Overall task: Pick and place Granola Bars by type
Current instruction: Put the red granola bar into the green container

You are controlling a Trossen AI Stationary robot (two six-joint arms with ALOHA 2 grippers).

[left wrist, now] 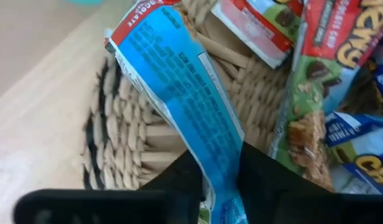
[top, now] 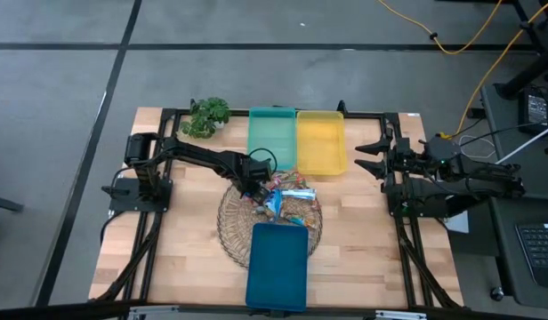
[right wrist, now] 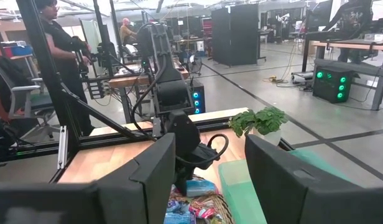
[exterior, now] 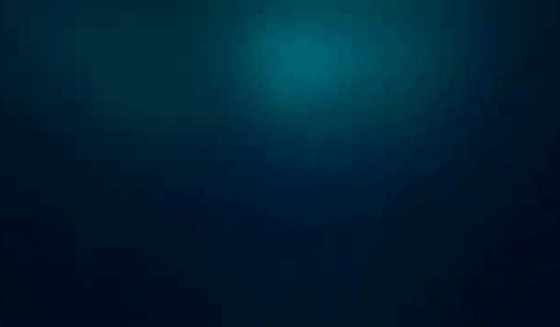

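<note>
Left tool point(left wrist: 219, 186) is down in the wicker basket point(left wrist: 123, 143), fingers pinching a blue granola bar point(left wrist: 179, 81). Right tool point(right wrist: 210, 180) sits spread apart, waiting at the table's point(top: 363, 249) right edge.

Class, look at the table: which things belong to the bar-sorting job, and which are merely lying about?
Belongs to the job:
granola bars
wicker basket
green tray
yellow tray
blue tray
left gripper, shut on a blue bar

Just lying about:
potted plant
cables on the floor
</note>
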